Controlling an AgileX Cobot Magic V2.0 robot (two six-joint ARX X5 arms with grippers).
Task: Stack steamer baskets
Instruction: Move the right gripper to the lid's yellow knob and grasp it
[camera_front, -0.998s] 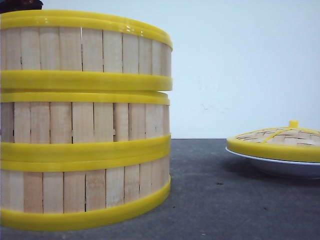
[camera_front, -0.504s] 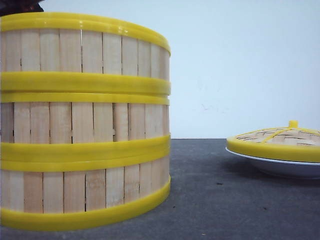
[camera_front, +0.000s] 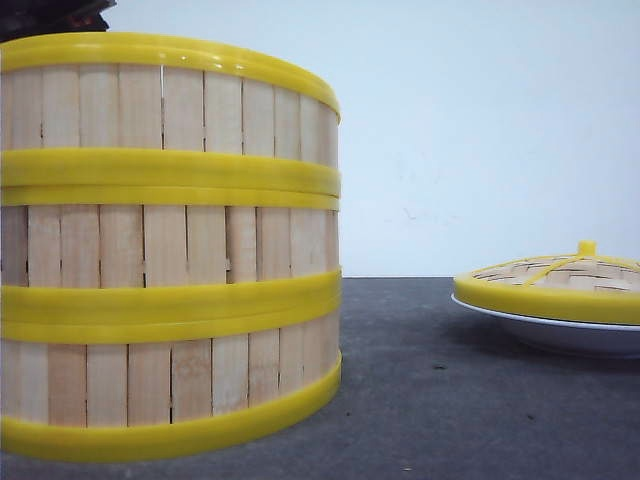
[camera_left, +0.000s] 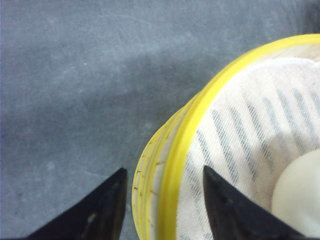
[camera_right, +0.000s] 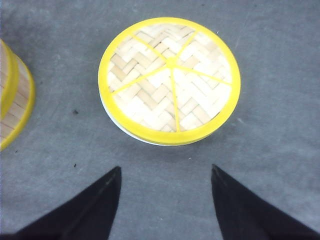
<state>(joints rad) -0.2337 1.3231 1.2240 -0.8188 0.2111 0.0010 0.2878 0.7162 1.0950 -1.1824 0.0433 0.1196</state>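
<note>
Stacking is appearing complete: we are seeing three steamer baskets (camera_front: 165, 245) stacked, left claw (camera_left: 162, 200) straddling the top rim open, right claw (camera_right: 165, 200) open, empty.

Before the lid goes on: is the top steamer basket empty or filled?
Filled: the top steamer basket holds a pale round bun-like item on its cloth liner.

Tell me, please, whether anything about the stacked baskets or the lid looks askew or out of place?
Nothing stands out. The three steamer baskets sit in an even stack, rims meeting closely. The lid rests squarely on the white plate. The left gripper straddles the top rim.
</note>
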